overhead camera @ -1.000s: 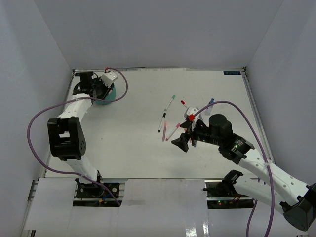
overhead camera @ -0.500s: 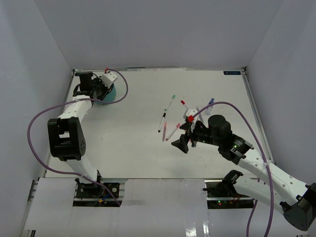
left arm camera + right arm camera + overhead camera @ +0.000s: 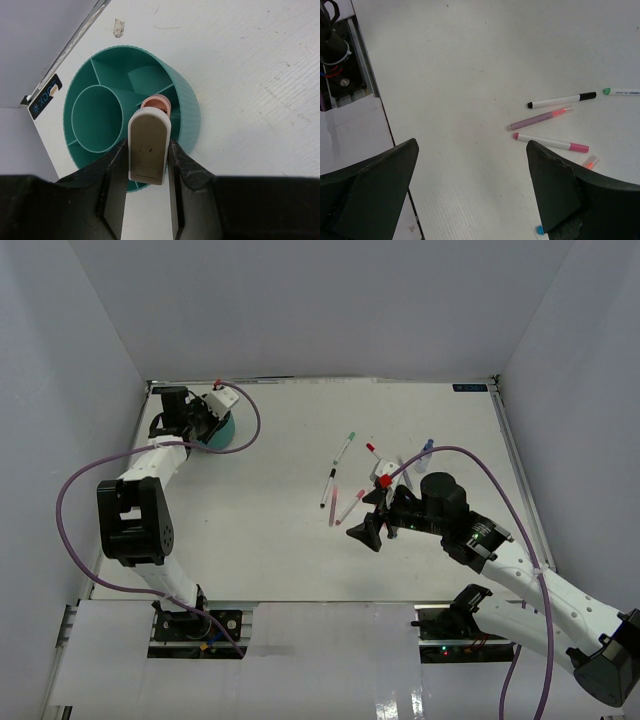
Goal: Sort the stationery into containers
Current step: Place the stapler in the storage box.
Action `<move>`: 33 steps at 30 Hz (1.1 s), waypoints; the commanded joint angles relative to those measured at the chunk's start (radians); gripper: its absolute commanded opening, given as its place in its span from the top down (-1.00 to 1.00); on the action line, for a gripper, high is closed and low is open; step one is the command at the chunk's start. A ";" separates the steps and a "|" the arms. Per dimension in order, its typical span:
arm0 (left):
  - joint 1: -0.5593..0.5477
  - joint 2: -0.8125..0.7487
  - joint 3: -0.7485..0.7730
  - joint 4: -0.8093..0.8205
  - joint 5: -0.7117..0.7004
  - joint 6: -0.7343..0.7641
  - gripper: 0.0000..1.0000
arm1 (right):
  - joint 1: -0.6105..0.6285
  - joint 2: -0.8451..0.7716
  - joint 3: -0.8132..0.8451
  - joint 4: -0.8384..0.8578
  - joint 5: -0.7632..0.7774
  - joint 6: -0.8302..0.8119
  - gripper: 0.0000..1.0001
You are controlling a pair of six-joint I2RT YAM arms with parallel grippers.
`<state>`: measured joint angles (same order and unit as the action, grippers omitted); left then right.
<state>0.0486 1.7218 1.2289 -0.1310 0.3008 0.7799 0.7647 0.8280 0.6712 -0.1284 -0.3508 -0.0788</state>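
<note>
While right end effector (image 3: 470, 145) gapes | left end effector (image 3: 148, 152) pinches rounded cream piece (image 3: 148, 132), maybe plastic

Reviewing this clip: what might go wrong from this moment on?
1. The left gripper holds the cream stapler-like piece partly over the teal organizer's near wall, so a release may catch the rim or drop it outside.
2. A pink round item in the compartment beneath may block it.
3. The open right gripper hovers by closely lying markers; a grab might knock neighbours.

Possibly "XDOF" on black label (image 3: 44, 96)
</note>
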 commanded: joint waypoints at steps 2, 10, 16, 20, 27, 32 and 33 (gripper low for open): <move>0.005 -0.061 -0.014 0.022 0.032 0.030 0.39 | -0.004 0.005 -0.001 0.030 -0.025 -0.003 -0.89; 0.005 -0.044 -0.023 0.027 0.027 0.036 0.31 | -0.004 0.011 -0.001 0.030 -0.037 -0.004 -0.89; 0.005 -0.042 -0.026 0.042 0.021 0.035 0.22 | -0.004 0.013 -0.001 0.032 -0.045 -0.006 -0.89; 0.005 -0.045 -0.034 0.048 0.020 0.039 0.19 | -0.004 0.011 -0.002 0.030 -0.048 -0.004 -0.89; 0.005 -0.039 -0.046 0.054 0.018 0.042 0.06 | -0.004 0.011 -0.002 0.030 -0.051 -0.006 -0.89; 0.005 -0.045 -0.058 0.065 0.009 0.044 -0.13 | -0.004 0.011 -0.005 0.030 -0.056 -0.006 -0.89; 0.005 -0.045 -0.058 0.067 0.008 0.044 -0.19 | -0.004 0.011 -0.004 0.030 -0.057 -0.004 -0.89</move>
<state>0.0494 1.7203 1.1797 -0.0788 0.2996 0.8154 0.7647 0.8406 0.6712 -0.1280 -0.3920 -0.0814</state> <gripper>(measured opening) 0.585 0.948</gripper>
